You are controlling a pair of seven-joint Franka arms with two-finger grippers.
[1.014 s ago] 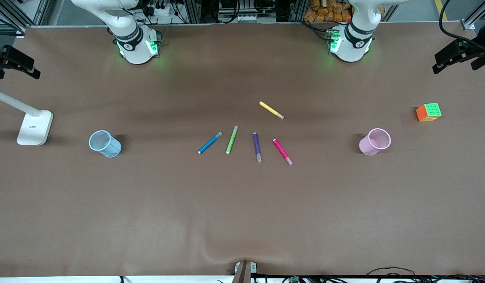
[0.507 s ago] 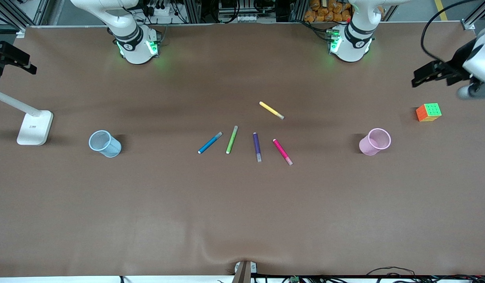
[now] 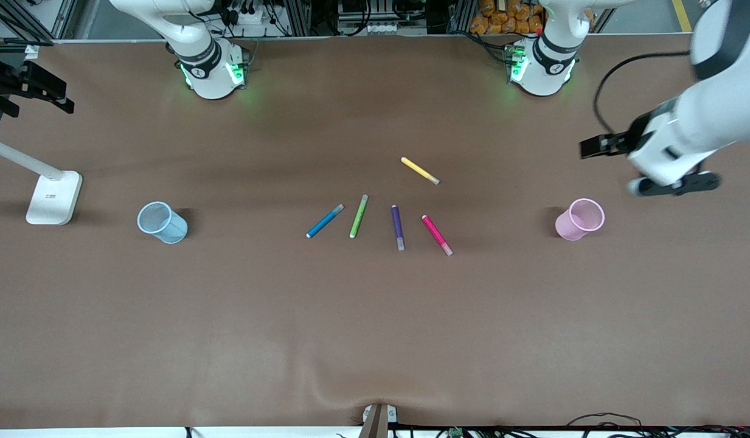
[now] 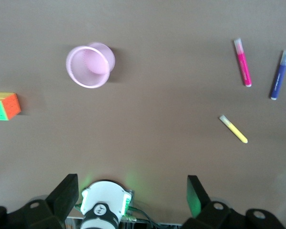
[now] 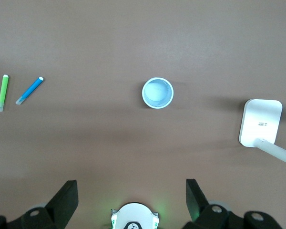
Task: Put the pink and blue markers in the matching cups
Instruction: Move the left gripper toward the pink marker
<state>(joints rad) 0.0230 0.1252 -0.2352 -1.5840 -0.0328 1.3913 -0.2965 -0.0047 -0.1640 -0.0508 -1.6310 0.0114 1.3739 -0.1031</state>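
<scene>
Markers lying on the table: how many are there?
5, all mid-table: yellow marker farthest from the front camera; then in a row from the right arm's end: blue marker, green marker, purple marker, pink marker. None seems hidden.

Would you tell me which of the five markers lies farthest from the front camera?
The yellow marker: it lies alone, higher in the front view than the fan of the other four.

Front cam: high, faces robot bases, whole table (image 3: 375, 334). Wrist cams: high, looking straight down. Shared w/ front: pink cup (image 4: 90, 66) (left), blue cup (image 5: 158, 92) (right).
</scene>
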